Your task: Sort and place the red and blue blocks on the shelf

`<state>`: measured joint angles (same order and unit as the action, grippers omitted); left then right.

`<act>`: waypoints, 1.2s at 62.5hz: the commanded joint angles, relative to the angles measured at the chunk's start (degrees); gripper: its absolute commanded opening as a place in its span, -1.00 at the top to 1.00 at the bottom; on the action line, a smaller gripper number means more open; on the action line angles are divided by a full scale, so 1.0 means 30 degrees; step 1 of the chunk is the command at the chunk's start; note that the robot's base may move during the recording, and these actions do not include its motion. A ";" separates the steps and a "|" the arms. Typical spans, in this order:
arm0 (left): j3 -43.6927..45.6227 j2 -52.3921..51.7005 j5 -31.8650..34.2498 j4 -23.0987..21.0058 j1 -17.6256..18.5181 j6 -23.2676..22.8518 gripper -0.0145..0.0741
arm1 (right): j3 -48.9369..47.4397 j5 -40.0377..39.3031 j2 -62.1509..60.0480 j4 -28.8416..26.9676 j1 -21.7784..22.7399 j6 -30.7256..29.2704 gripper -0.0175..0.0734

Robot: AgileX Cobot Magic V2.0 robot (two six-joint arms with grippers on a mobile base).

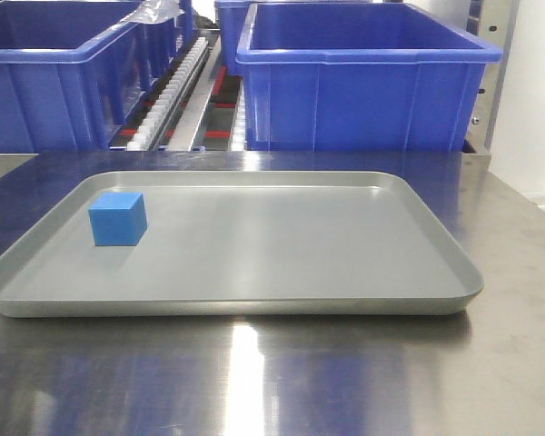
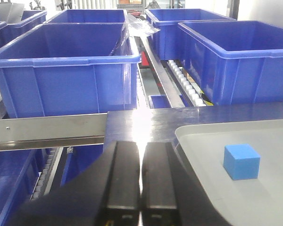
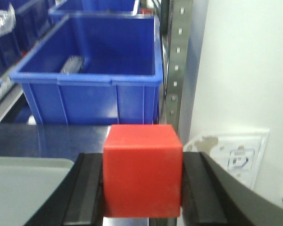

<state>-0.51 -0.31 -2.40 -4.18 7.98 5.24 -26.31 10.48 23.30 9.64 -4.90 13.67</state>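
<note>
On my front view the blue block [image 1: 118, 219] sits near the left rim of the grey tray [image 1: 282, 245], which lies on the steel tabletop [image 1: 345, 381] before the shelf [image 1: 177, 91] and its blue bins [image 1: 363, 95]. My left wrist view shows the left gripper [image 2: 140, 183] with jaws pressed together on nothing, the blue block ahead to its right. My right wrist view shows the right gripper [image 3: 142, 188] clamping the red block [image 3: 142, 165] between its fingers.
</note>
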 commanded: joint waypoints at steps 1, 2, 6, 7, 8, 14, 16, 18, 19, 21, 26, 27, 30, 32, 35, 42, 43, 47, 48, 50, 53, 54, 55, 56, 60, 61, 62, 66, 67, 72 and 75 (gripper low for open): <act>-0.0492 -0.0375 0.1496 -0.0043 0.0131 -0.0055 0.39 | -0.0081 -0.2380 -0.0735 0.0399 0.0064 -0.0174 0.49; -0.0492 -0.0375 0.1496 -0.0043 0.0131 -0.0055 0.39 | -0.0013 -0.2440 -0.0827 0.0399 0.0064 -0.0174 0.49; -0.0492 -0.0375 0.1496 -0.0043 0.0131 -0.0055 0.39 | 0.0231 -0.2651 -0.1155 0.0399 0.0064 -0.0174 0.49; -0.0492 -0.0375 0.1496 -0.0043 0.0131 -0.0055 0.39 | 0.0304 -0.2710 -0.1222 0.0399 0.0064 -0.0174 0.49; -0.0492 -0.0375 0.1496 -0.0043 0.0131 -0.0055 0.39 | 0.0345 -0.2790 -0.1254 0.0399 0.0064 -0.0174 0.49; -0.0492 -0.0375 0.1496 -0.0043 0.0131 -0.0055 0.39 | 0.0428 -0.2833 -0.1313 0.0399 0.0064 -0.0174 0.49; -0.0492 -0.0375 0.1496 -0.0043 0.0131 -0.0055 0.39 | 0.0428 -0.2833 -0.1313 0.0399 0.0064 -0.0174 0.49; -0.0492 -0.0375 0.1496 -0.0043 0.0131 -0.0055 0.39 | 0.0428 -0.2833 -0.1313 0.0399 0.0064 -0.0174 0.49; -0.0492 -0.0375 0.1496 -0.0043 0.0131 -0.0055 0.39 | 0.0428 -0.2833 -0.1313 0.0399 0.0064 -0.0174 0.49; -0.0492 -0.0375 0.1496 -0.0043 0.0131 -0.0055 0.39 | 0.0428 -0.2796 -0.1313 0.0399 0.0064 -0.0174 0.49; -0.0492 -0.0375 0.1496 -0.0043 0.0131 -0.0055 0.39 | 0.0428 -0.2796 -0.1313 0.0399 0.0064 -0.0174 0.49; -0.0492 -0.0375 0.1496 -0.0043 0.0131 -0.0055 0.39 | 0.0428 -0.2796 -0.1313 0.0399 0.0064 -0.0174 0.49; -0.0492 -0.0375 0.1496 -0.0043 0.0131 -0.0055 0.39 | 0.0428 -0.2796 -0.1313 0.0399 0.0064 -0.0174 0.49; -0.0492 -0.0375 0.1496 -0.0043 0.0131 -0.0055 0.39 | 0.0428 -0.2796 -0.1313 0.0399 0.0064 -0.0174 0.49; -0.0492 -0.0375 0.1496 -0.0043 0.0131 -0.0055 0.39 | 0.0428 -0.2796 -0.1313 0.0399 0.0064 -0.0174 0.49; -0.0492 -0.0375 0.1496 -0.0043 0.0131 -0.0055 0.39 | 0.0428 -0.2796 -0.1313 0.0399 0.0064 -0.0174 0.49; -0.0492 -0.0375 0.1496 -0.0043 0.0131 -0.0055 0.39 | 0.0428 -0.2796 -0.1313 0.0399 0.0064 -0.0174 0.49; -0.0492 -0.0375 0.1496 -0.0043 0.0131 -0.0055 0.39 | 0.0428 -0.2796 -0.1313 0.0399 0.0064 -0.0174 0.49; -0.0492 -0.0375 0.1496 -0.0043 0.0131 -0.0055 0.39 | 0.0428 -0.2796 -0.1313 0.0399 0.0064 -0.0174 0.49; -0.0492 -0.0375 0.1496 -0.0043 0.0131 -0.0055 0.39 | 0.0428 -0.2796 -0.1313 0.0399 0.0064 -0.0174 0.49; -0.0492 -0.0375 0.1496 -0.0043 0.0131 -0.0055 0.39 | 0.0428 -0.2796 -0.1313 0.0399 0.0064 -0.0174 0.49; -0.0492 -0.0375 0.1496 -0.0043 0.0131 -0.0055 0.39 | 0.0428 -0.2796 -0.1313 0.0399 0.0064 -0.0174 0.49; -0.0492 -0.0375 0.1496 -0.0043 0.0131 -0.0055 0.39 | 0.0428 -0.2796 -0.1313 0.0399 0.0064 -0.0174 0.49; -0.0492 -0.0375 0.1496 -0.0043 0.0131 -0.0055 0.39 | 0.0428 -0.2796 -0.1313 0.0399 0.0064 -0.0174 0.49; -0.0492 -0.0375 0.1496 -0.0043 0.0131 -0.0055 0.39 | 0.0428 -0.2796 -0.1313 0.0399 0.0064 -0.0174 0.49; -0.0492 -0.0375 0.1496 -0.0043 0.0131 -0.0055 0.39 | 0.0428 -0.2796 -0.1313 0.0399 0.0064 -0.0174 0.49; -0.0492 -0.0375 0.1496 -0.0043 0.0131 -0.0055 0.39 | 0.0428 -0.2796 -0.1313 0.0399 0.0064 -0.0174 0.49; -0.0492 -0.0375 0.1496 -0.0043 0.0131 -0.0055 0.39 | 0.0428 -0.2796 -0.1313 0.0399 0.0064 -0.0174 0.49; -0.0492 -0.0375 0.1496 -0.0043 0.0131 -0.0055 0.39 | 0.0428 -0.2796 -0.1313 0.0399 0.0064 -0.0174 0.49; -0.0492 -0.0375 0.1496 -0.0043 0.0131 -0.0055 0.39 | 0.0428 -0.2796 -0.1313 0.0399 0.0064 -0.0174 0.49; -0.0492 -0.0375 0.1496 -0.0043 0.0131 -0.0055 0.39 | 0.0428 -0.2796 -0.1313 0.0399 0.0064 -0.0174 0.49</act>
<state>-0.51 -0.31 -2.40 -4.18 7.98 5.24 -23.42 7.45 19.16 9.92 -4.90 13.58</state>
